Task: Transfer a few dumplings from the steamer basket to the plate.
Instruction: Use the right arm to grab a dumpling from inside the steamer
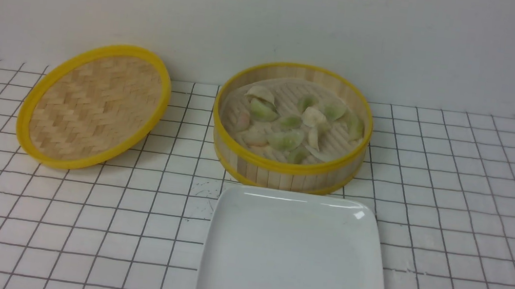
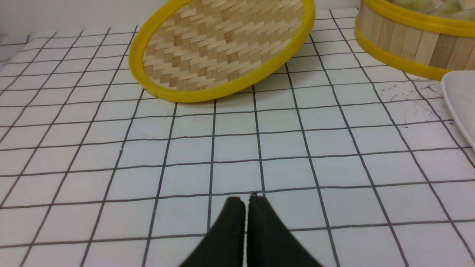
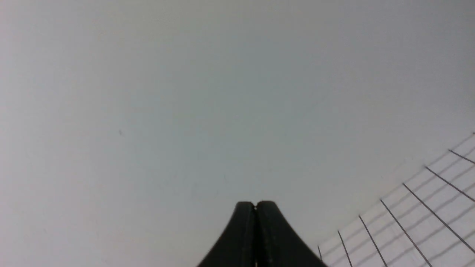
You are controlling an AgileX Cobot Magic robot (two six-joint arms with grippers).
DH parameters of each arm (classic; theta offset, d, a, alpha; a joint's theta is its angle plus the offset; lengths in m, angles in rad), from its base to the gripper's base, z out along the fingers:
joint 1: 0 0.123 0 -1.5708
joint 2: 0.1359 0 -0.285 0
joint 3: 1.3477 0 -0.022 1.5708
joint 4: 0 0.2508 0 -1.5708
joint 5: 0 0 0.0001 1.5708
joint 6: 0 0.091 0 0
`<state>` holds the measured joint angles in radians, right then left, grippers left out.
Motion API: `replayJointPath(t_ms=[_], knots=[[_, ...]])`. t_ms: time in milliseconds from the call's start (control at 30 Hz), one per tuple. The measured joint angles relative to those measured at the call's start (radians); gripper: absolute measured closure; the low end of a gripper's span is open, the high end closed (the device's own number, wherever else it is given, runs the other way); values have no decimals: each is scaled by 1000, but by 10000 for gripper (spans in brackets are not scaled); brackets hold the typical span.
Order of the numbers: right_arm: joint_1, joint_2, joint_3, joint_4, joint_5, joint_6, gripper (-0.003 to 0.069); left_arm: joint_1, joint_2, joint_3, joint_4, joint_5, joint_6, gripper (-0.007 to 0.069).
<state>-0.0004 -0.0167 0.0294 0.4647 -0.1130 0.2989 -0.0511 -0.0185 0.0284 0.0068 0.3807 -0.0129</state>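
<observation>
The steamer basket (image 1: 287,169) stands at the table's centre back, its slatted wall ringed by yellow rims. Several pale green, pinkish and cream dumplings (image 1: 286,139) lie inside on the ridged liner. Just in front of it sits the white square plate (image 1: 294,262), with nothing on it. Only a dark tip of my left gripper shows in the front view, at the bottom left corner. My left gripper (image 2: 245,200) is shut with nothing in it, low over the grid cloth, with the basket (image 2: 408,46) and the plate's edge (image 2: 462,100) off to one side. My right gripper (image 3: 255,204) is shut and holds nothing, facing a bare pale wall.
The flat woven lid (image 1: 94,105) with a yellow rim leans tilted at the back left, also in the left wrist view (image 2: 222,48). A white cloth with a black grid (image 1: 475,215) covers the table. A pale wall stands behind.
</observation>
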Motion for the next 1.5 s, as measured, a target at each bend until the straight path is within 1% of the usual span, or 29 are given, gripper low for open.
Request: replayJointPath(t_ms=[200, 300, 400, 467, 533, 567, 600, 633, 667, 700, 733, 767, 833, 900, 1000, 1067, 1100, 1133, 1200, 1233, 1267, 1333, 1400, 1467, 1500], knots=[[0, 0, 0, 29, -62, 0, 673, 0, 0, 0, 0, 0, 0, 631], [0, 1, -54, 23, -17, 0, 673, 0, 0, 0, 19, 0, 13, 631], [0, 61, -235, -72, 79, -35, 673, 0, 0, 0, 61, 1, 42, 631], [0, 147, -373, -143, 148, -66, 673, 0, 0, 0, 68, 1, 43, 631], [0, 252, -504, -187, 232, -77, 673, 0, 0, 0, 71, 1, 46, 631], [0, 265, -520, -197, 243, -77, 673, 0, 0, 0, 73, 1, 46, 631], [0, 361, -626, -224, 317, -87, 673, 0, 0, 0, 73, -2, 46, 631], [0, 391, -672, -236, 359, -90, 673, 0, 0, 1, 69, -8, 46, 631], [0, 512, -781, -262, 483, -115, 673, 0, 0, 2, 41, -49, 31, 631], [0, 589, -858, -271, 571, -137, 673, 0, 0, 2, 4, -102, 4, 631], [0, 620, -888, -272, 607, -147, 673, 0, 0, 2, -7, -112, 4, 631], [0, 741, -1007, -275, 756, -191, 673, 0, 0, 2, -84, -185, -47, 631], [0, 883, -1145, -265, 934, -239, 673, 0, 0, 2, -197, -286, -117, 631], [0, 1002, -1257, -237, 1069, -275, 673, 0, 0, 2, -270, -348, -157, 631], [0, 1200, -1441, -193, 1242, -309, 673, 0, 0, 2, -389, -458, -185, 631], [2, 1270, -1505, -175, 1286, -315, 673, 0, 0, 2, -434, -529, -197, 631], [12, 1338, -1577, -170, 1322, -323, 673, 0, 0, 2, -465, -584, -207, 631], [25, 1395, -1606, -169, 1341, -327, 671, 0, 0, -1, -476, -604, -212, 631], [64, 1503, -1720, -179, 1363, -335, 670, 0, 10, -50, -490, -554, -215, 631], [69, 1514, -1720, -180, 1364, -335, 670, 0, 13, -58, -490, -544, -215, 631], [104, 1597, -1791, -199, 1366, -337, 669, 0, 56, -142, -480, -431, -213, 631], [140, 1684, -1863, -219, 1366, -337, 669, 0, 129, -264, -450, -262, -202, 631], [179, 1784, -1944, -237, 1366, -328, 665, 0, 300, -453, -399, 0, -170, 631], [201, 1842, -1986, -239, 1366, -322, 662, 0, 410, -583, -373, 188, -142, 631], [204, 1849, -1991, -240, 1366, -322, 661, 0, 459, -615, -369, 234, -134, 631]])
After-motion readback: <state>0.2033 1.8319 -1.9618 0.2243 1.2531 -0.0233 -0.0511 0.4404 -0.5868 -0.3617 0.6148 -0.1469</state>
